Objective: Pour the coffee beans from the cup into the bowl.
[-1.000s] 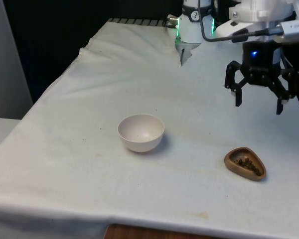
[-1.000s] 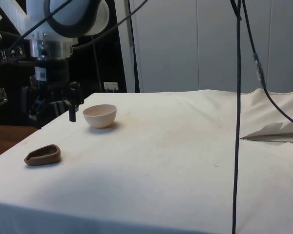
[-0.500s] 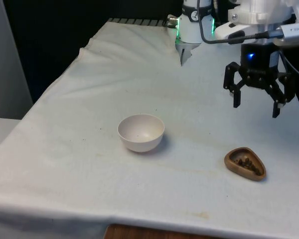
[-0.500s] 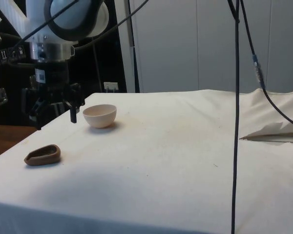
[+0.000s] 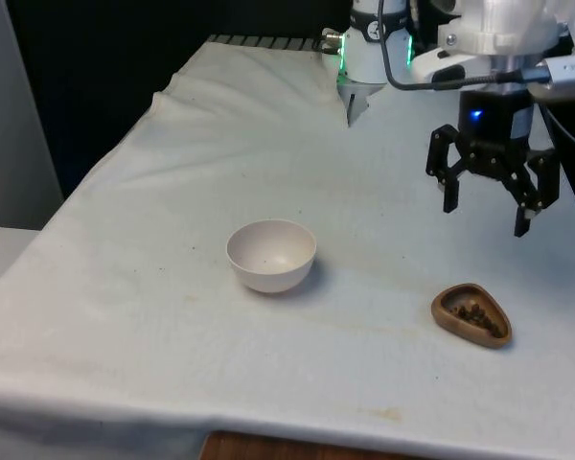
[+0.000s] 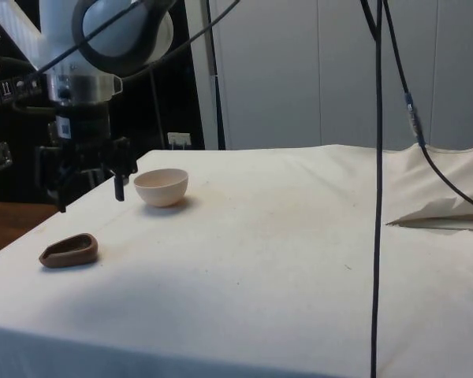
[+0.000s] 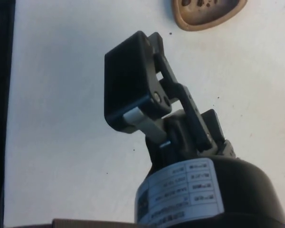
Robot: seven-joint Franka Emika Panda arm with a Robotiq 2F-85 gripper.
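a: coffee beans (image 5: 475,312) — where?
b: in the small brown teardrop-shaped wooden cup (image 5: 471,314), on the white cloth (image 5: 172,192), well apart from the round cream bowl (image 5: 271,255).
a: black two-finger gripper (image 5: 487,203)?
b: spread wide, empty, above the cloth behind the cup.

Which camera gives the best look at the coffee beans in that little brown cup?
The front view: it looks down into the cup at the beans. The wrist view cuts the cup off, a few beans showing. The side view gives its wall.

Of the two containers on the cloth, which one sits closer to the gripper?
The brown teardrop-shaped wooden cup holding coffee beans, near the open gripper; the round white bowl sits farther toward the front view's left.
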